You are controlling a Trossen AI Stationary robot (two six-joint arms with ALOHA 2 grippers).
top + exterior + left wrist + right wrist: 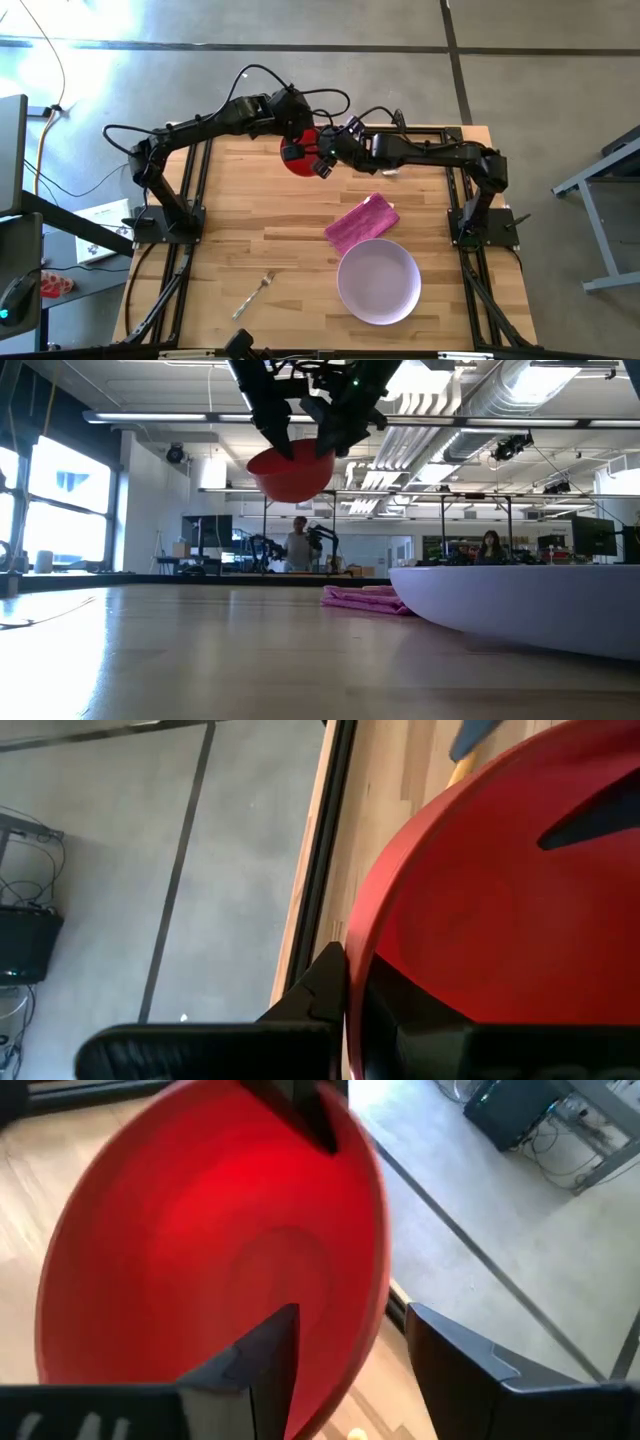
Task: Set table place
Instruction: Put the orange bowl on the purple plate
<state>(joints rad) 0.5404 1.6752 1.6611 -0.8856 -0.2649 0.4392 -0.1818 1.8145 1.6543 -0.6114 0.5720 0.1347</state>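
Note:
The small red bowl (300,152) hangs in the air over the table's far middle; it also shows in the low view (290,475). My left gripper (292,148) is shut on its rim. My right gripper (350,1370) is open, one finger inside the bowl and one outside its rim; I cannot tell whether either touches it. The magenta napkin (362,222) lies flat at mid-table, the lavender plate (378,280) stands near the front edge, and the silver fork (255,295) lies to its left. A yellow bit of the spoon handle (458,765) shows past the bowl. My left gripper holds the bowl by its rim (352,982), one finger outside the wall and one inside the hollow. The fingers come from above, as the low view shows. The bowl hangs tilted below them, lifted well clear of the table.
The black rail frame (205,190) edges the table (250,220), and both arm bases stand at its left and right sides. People show in the room far behind the table (298,545). Bare wood lies at the table's left half around the fork.

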